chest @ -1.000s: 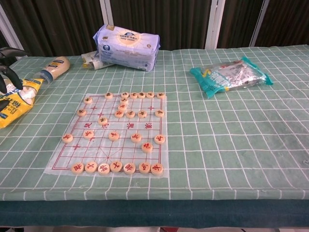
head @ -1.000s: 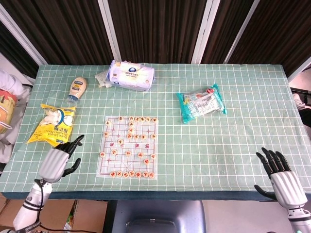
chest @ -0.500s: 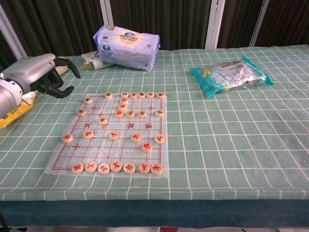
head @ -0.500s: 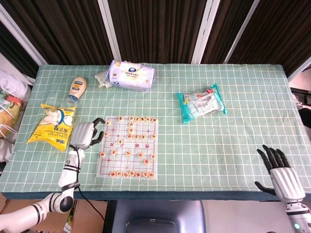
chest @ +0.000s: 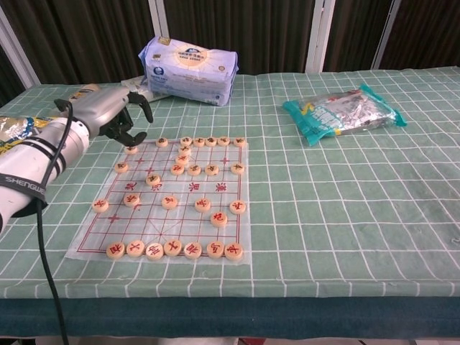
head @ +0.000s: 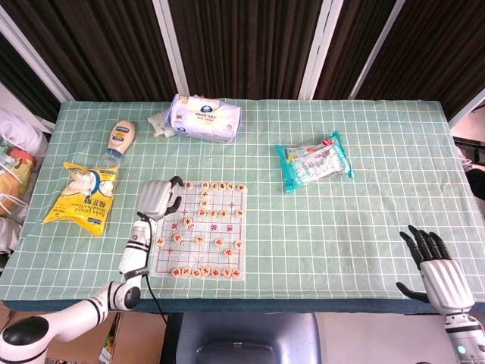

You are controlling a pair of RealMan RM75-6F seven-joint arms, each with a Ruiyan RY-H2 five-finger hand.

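Note:
A Chinese chess board sheet lies on the green checked tablecloth, with several round wooden pieces on it. My left hand hovers over the board's far-left corner, fingers curved downward and apart, holding nothing. The piece nearest it is the corner piece, just below its fingertips; I cannot tell whether they touch. My right hand is at the table's near right edge, fingers spread and empty; only the head view shows it.
A tissue pack lies at the back. A mayonnaise bottle and a yellow snack bag lie left of the board. A teal snack bag lies to the right.
My left hand has moved from the table's near left edge, rightward and away from me, to the board's far-left corner. My right hand has hardly moved.

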